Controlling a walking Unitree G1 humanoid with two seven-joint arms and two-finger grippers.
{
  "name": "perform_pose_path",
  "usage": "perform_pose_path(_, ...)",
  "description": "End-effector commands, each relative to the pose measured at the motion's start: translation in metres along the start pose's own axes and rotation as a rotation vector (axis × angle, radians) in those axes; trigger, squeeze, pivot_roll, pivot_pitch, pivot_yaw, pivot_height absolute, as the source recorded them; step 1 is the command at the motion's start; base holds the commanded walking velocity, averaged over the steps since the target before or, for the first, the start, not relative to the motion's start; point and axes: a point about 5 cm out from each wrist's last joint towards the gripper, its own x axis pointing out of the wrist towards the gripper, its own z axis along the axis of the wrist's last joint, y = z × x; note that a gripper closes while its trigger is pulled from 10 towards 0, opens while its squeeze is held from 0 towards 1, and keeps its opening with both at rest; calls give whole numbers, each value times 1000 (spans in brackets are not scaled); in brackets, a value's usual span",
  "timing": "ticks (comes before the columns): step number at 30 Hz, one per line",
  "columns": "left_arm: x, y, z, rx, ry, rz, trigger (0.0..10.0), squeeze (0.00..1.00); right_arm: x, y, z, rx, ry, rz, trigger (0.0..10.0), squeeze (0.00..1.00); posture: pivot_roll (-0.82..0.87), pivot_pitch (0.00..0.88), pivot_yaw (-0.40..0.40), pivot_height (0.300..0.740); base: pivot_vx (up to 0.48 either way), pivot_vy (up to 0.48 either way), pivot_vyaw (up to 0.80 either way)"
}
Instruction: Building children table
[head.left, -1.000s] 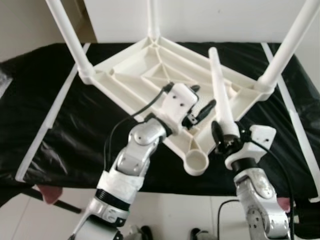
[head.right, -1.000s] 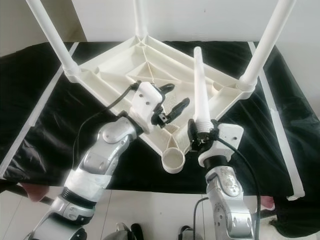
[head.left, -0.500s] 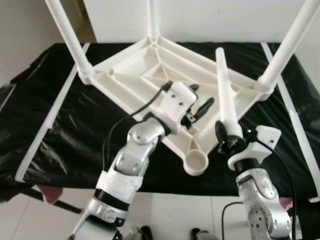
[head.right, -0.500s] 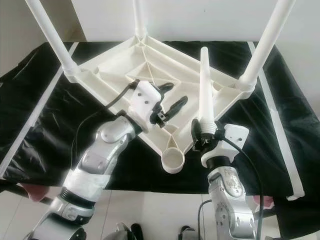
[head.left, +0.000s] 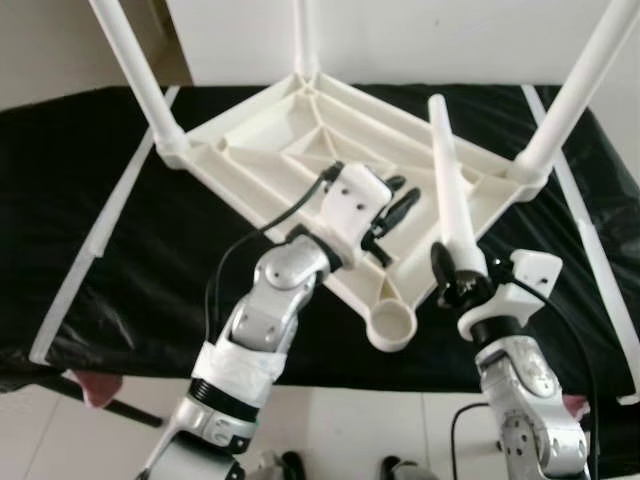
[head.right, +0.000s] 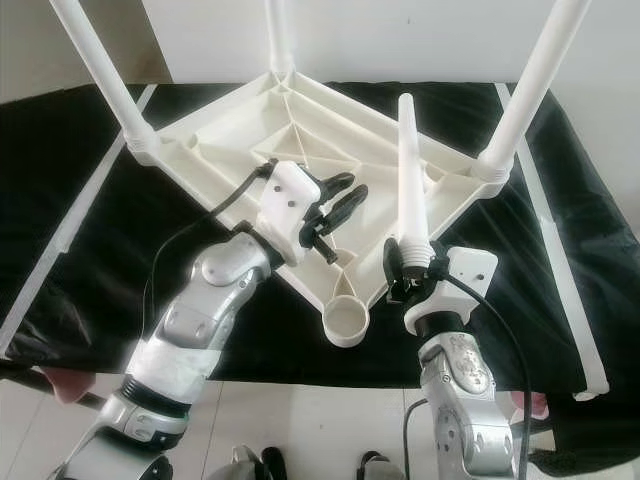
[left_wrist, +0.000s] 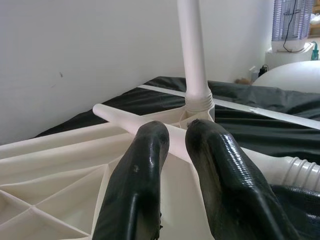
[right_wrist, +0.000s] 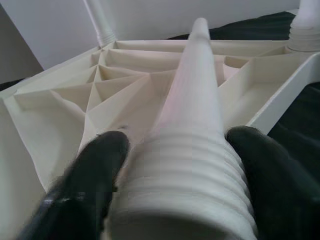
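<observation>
Children table (head.left: 300, 140): laid upside down on the black sheet (head.left: 120, 250).
Right end effector (head.right: 410, 268): clenched around loose leg (head.right: 408, 170), beside the empty socket (head.right: 345, 320).
Left end effector (head.right: 343, 203): fingers partly open, empty, above table's underside.

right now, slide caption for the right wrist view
Right gripper holds the threaded end of a white table leg above the upturned tabletop.

A plain home room: a white wall (head.right: 400, 40) rises behind the counter (head.right: 90, 180) (draped in black sheeting), pale floor tiles (head.left: 360, 440) lie before it, a white appliance (left_wrist: 292, 30) beyond.
</observation>
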Motion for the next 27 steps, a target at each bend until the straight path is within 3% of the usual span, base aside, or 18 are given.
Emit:
perform_pose_path(1, -1, -1, 0, 6, 9, 6, 10000, 0, -2, 1, 1, -17, 1, 10, 10000, 1000, -148, 167, 45, 740, 0, 0, 0)
perform_pose_path(5, -1, -1, -1, -24, 10, 6, 10000, 0, -3, 0, 2, -36, -1, 7, 10000, 1000, -149, 168, 45, 740, 0, 0, 0)
perform_pose_path(6, 0, 0, 0, -37, 8, 13, 10000, 1000, -3, 0, 2, -39, -1, 7, 10000, 1000, -150, 169, 45, 740, 0, 0, 0)
perform_pose_path(15, 0, 3, 3, -74, -10, 24, 10000, 1000, -4, -1, 4, -58, -7, 9, 10000, 1000, -148, 175, 42, 740, 0, 0, 0)
perform_pose_path(16, -1, 3, 3, -73, -10, 26, 10000, 1000, -4, 0, 4, -66, -8, 10, 10000, 0, -148, 175, 41, 740, 0, 0, 0)
perform_pose_path(22, -1, 2, 2, -46, 8, 26, 10000, 1000, -2, 0, 5, -66, -11, 7, 10000, 0, -146, 171, 39, 740, 0, 0, 0)
perform_pose_path(23, -1, 2, 2, -41, 6, 24, 10000, 0, -1, 0, 6, -62, -15, 7, 10000, 0, -146, 170, 39, 740, 0, 0, 0)
perform_pose_path(27, -1, 1, 2, -39, 3, 22, 10000, 0, -1, 0, 7, -59, -17, 7, 10000, 0, -146, 168, 39, 740, 0, 0, 0)
